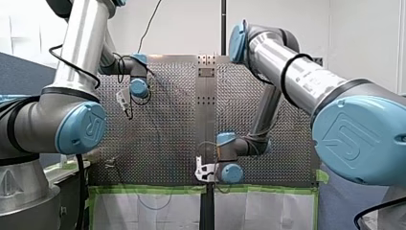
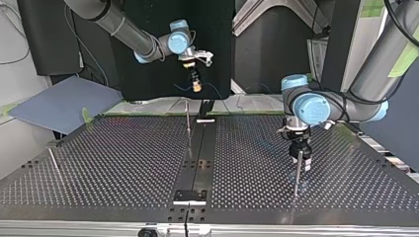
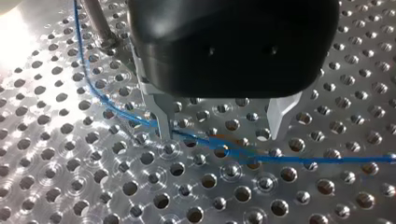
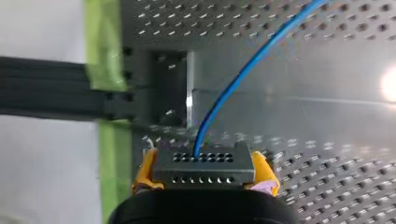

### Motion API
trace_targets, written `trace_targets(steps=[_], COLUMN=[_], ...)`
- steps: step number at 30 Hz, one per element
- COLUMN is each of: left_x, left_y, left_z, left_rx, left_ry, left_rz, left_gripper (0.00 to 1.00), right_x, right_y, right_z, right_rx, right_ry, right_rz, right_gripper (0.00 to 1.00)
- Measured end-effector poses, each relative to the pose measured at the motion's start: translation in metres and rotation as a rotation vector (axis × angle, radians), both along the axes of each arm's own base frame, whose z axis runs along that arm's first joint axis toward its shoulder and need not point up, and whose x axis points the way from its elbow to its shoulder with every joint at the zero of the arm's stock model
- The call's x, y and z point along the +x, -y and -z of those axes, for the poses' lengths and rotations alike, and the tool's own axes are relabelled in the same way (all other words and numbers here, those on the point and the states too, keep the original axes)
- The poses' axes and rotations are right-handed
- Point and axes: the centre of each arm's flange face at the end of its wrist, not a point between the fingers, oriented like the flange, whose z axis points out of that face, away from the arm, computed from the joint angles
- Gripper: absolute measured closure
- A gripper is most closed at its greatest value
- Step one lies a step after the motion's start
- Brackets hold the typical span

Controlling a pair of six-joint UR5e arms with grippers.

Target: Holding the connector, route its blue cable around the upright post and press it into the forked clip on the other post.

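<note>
Perforated metal surface [image 2: 123, 163], black strip down the middle. Right claw [image 4: 204, 173] is clamped on the connector [image 4: 203, 158] with yellow pads on both sides, and in the top view it's held up in the air over the far edge. Blue cable [image 4: 243, 74] leaves the connector's face and arcs away over the surface. Left claw [image 3: 219, 133] is low over the holes with metal fingers spread and nothing gripped; the cable runs along the surface between them. Upright post [image 2: 297, 173] is just beside the left claw. Can't make out the forked clip.
</note>
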Motion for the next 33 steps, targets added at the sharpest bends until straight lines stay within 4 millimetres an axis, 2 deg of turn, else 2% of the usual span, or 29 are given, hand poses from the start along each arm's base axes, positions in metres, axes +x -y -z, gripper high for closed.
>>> trace_targets(steps=[9, 19, 29, 33], left_x=[0.0, 0.0, 0.0, 0.0], left_y=[0.0, -0.001, -0.002, -0.002], left_z=[0.0, 0.0, 0.0, 0.0], left_rx=[0.007, 0.009, 0.009, 0.009], left_ry=[-0.002, -0.002, -0.002, -0.003], left_rz=[-0.007, -0.011, -0.012, -0.012], left_gripper=[0.02, 0.02, 0.02, 0.02], right_x=[-0.021, -0.073, -0.106, -0.12], right_y=[-0.003, -0.002, 0.029, 0.037], right_z=[0.047, 0.102, 0.11, 0.12], right_rx=[0.015, 0.055, 0.044, 0.043], right_ry=[-0.037, -0.074, -0.051, -0.05], right_rz=[0.069, 0.147, 0.191, 0.219], right_gripper=[1.0, 1.0, 1.0, 1.0])
